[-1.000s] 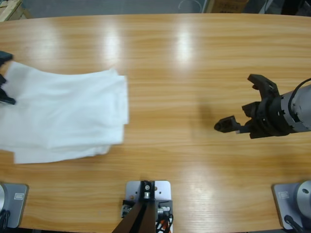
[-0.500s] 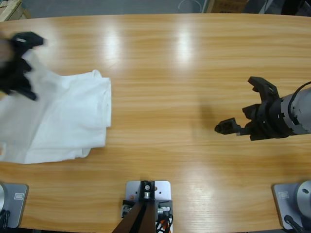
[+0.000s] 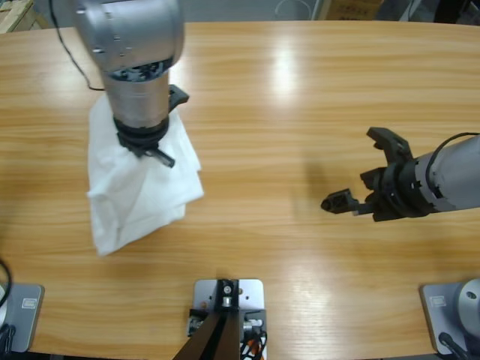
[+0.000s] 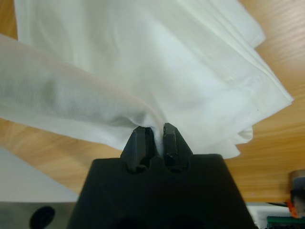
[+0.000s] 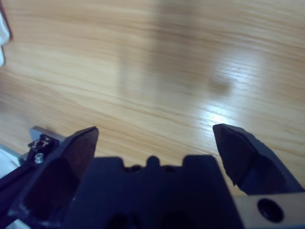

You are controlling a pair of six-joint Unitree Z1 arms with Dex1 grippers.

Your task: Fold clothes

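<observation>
A white garment (image 3: 139,199) hangs bunched over the left part of the wooden table (image 3: 300,97), its lower folds resting on the wood. My left arm comes down from the top left and covers the garment's upper part. The left gripper (image 3: 154,150) is shut on a pinch of the white fabric (image 4: 167,62), which fans out from between the two jaws (image 4: 155,140). My right gripper (image 3: 358,171) hovers open over bare wood at the right, far from the garment, with nothing between its jaws (image 5: 155,130).
Bare wood stretches between the garment and the right gripper. A cardboard box (image 3: 352,7) and a wooden pallet (image 3: 15,11) lie beyond the table's far edge. A black cable (image 3: 75,64) trails from the left arm.
The left arm has swung in from the left edge, pulling the flat garment rightward into a bunch. The right gripper has shifted slightly left.
</observation>
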